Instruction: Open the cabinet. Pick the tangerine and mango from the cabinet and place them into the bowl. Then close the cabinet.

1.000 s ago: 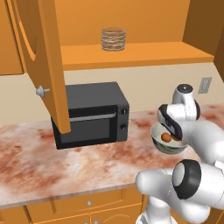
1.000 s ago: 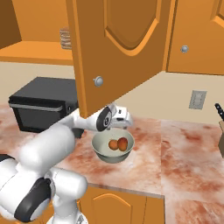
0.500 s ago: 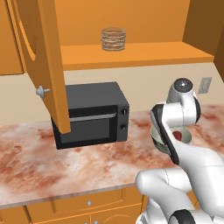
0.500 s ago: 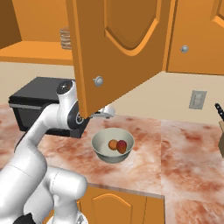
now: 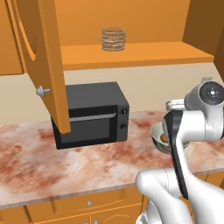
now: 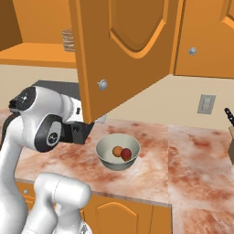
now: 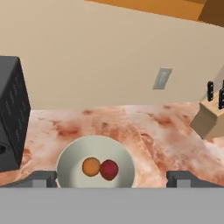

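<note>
Both fruits lie already in the bowl (image 6: 118, 151): in the hand view the tangerine (image 7: 91, 166) sits in the lower middle of the frame, touching the mango (image 7: 109, 169) just to its right, and the right base view shows the same pair side by side on the pale inside of the bowl. What remains, as I judge it, is to close the cabinet (image 6: 119, 52), and this turns on where the open door lies from the gripper (image 7: 112, 178). The gripper hangs above the bowl with its two finger tips spread wide at the lower left and lower right of the hand view, holding nothing. In the right base view the open door fills the upper middle of the frame, with its small silver knob (image 6: 103, 84) above and a little left of the bowl (so the door is above the hand, not beside it). The door stands edge-on toward the room, its long axis upright. In the left base view the other open door (image 5: 46, 61) is at the upper left, well apart from the arm at the right, over the microwave (image 5: 89, 114); this one is the farther.
</note>
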You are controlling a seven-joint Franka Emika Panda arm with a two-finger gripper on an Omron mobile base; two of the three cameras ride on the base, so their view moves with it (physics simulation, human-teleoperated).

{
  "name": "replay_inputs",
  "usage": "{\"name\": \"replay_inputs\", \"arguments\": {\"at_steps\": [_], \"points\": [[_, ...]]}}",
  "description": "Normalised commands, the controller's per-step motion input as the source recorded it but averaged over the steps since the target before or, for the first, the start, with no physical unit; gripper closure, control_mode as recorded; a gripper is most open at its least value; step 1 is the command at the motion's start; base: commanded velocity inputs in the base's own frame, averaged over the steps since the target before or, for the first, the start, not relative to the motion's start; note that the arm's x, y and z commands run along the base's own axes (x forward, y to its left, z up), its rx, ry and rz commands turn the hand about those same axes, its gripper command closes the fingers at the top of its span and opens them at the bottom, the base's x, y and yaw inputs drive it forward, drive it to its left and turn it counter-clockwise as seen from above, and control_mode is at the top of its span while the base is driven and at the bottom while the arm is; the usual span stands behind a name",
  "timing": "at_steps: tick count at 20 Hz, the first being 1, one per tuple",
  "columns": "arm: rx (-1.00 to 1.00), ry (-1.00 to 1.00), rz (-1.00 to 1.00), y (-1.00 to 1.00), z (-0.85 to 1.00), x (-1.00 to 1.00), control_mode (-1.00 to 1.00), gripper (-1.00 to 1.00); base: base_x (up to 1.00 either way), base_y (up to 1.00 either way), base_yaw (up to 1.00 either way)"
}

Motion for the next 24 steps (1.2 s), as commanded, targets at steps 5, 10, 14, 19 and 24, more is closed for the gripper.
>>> {"name": "replay_inputs", "arguments": {"at_steps": [5,10,14,19,24], "points": [[0.0,-0.17,0.0,0.68,0.97,-0.92,-1.0,-1.0,0.0,0.0,0.0],[0.0,-0.1,0.0,0.13,0.96,-1.0,-1.0,-1.0,0.0,0.0,0.0],[0.0,-0.01,0.0,0.0,0.85,-1.0,-1.0,-1.0,0.0,0.0,0.0],[-0.01,0.0,0.0,0.0,0.73,-1.0,-1.0,-1.0,0.0,0.0,0.0],[-0.05,-0.01,0.03,-0.05,0.35,-0.75,-1.0,-1.0,0.0,0.0,0.0]]}}
